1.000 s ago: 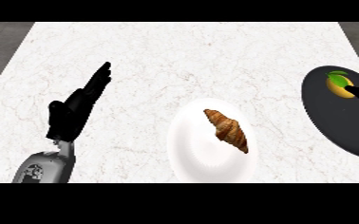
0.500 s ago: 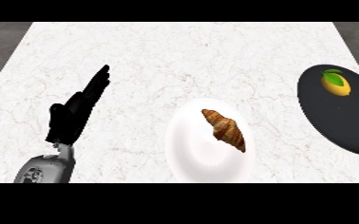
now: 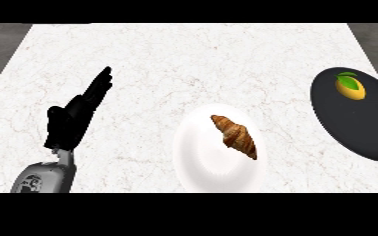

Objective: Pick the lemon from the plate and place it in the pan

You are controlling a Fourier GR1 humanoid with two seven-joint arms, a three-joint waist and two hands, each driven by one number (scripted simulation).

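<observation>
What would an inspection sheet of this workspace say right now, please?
Surface: white marbled counter, level, no spills seen.
Job's things: lemon lies in the dark pan at the view's right edge; the white plate holds no lemon.
Clutter: one croissant lying on the plate.
Robot hands: left robot hand open with straight fingers, resting at the view's left, touching nothing; right robot hand not in view.
Cables: nothing seen.
Surroundings: grey ground past the counter's far corners; nothing else seen.
</observation>
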